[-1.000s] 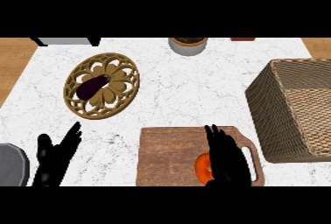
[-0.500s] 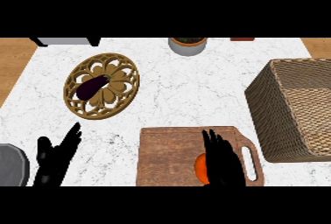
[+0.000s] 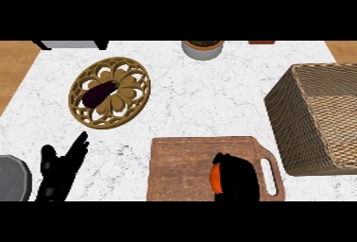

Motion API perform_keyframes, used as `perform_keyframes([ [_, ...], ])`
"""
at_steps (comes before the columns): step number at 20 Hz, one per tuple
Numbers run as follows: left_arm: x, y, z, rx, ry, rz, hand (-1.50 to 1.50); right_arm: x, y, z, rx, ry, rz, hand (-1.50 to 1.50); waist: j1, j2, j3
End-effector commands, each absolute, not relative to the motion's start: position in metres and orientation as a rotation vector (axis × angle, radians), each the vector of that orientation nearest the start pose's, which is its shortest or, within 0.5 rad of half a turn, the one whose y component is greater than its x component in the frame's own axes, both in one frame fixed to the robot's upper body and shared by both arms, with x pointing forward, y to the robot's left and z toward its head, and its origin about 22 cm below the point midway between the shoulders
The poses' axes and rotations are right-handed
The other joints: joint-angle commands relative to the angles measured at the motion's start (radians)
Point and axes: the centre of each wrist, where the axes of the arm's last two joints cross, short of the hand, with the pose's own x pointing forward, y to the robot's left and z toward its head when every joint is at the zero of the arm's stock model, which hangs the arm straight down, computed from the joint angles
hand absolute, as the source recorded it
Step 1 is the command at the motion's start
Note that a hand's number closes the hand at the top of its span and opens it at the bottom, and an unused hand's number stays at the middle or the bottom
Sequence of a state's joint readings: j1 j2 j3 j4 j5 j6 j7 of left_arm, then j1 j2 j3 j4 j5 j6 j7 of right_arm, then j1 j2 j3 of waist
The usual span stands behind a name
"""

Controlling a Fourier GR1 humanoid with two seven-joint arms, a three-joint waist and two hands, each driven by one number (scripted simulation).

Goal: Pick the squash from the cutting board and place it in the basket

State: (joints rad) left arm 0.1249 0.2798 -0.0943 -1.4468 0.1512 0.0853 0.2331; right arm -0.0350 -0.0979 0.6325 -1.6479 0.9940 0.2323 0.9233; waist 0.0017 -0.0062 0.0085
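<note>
The squash (image 3: 215, 180), judged firm, smooth and light, is wrapped on the cutting board (image 3: 185, 165) by the curled right hand (image 3: 241, 179) and is best gripped across its middle

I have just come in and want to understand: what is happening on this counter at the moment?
The robot's right hand is curled over the orange squash on the wooden cutting board, hiding most of it. The squash is not yet in the wicker basket, which stands to the board's right. The left hand rests open at the lower left. Farther back, an eggplant lies on a patterned plate.
</note>
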Motion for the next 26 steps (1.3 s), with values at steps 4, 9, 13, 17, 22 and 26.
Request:
perform_keyframes([
  [4,0.191,0.289,-0.045,0.158,-1.01,-0.046,0.0,0.213,-0.102,0.01,-0.896,-0.831,1.186,1.5,0.003,0.006,-0.008],
  [9,0.196,0.281,-0.05,0.156,-1.016,-0.017,0.0,0.189,-0.116,0.019,-0.887,-0.875,1.237,1.5,-0.002,0.005,-0.008],
  [13,0.193,0.294,-0.057,0.158,-1.016,-0.023,0.0,0.131,-0.112,0.009,-0.801,-0.993,1.387,1.5,-0.009,0.004,-0.009],
  [17,0.207,0.297,-0.051,0.16,-1.02,-0.027,0.0,0.103,-0.127,0.007,-0.86,-1.085,1.385,1.5,-0.011,0.004,-0.009],
  [22,0.189,0.304,-0.048,0.168,-1.017,-0.019,0.0,0.104,-0.134,0.064,-0.763,-1.341,1.023,1.5,-0.014,0.004,-0.008],
  [26,0.192,0.301,-0.05,0.165,-1.021,-0.012,0.0,0.099,-0.129,0.121,-0.584,-1.641,0.567,1.5,-0.031,0.002,-0.006],
])
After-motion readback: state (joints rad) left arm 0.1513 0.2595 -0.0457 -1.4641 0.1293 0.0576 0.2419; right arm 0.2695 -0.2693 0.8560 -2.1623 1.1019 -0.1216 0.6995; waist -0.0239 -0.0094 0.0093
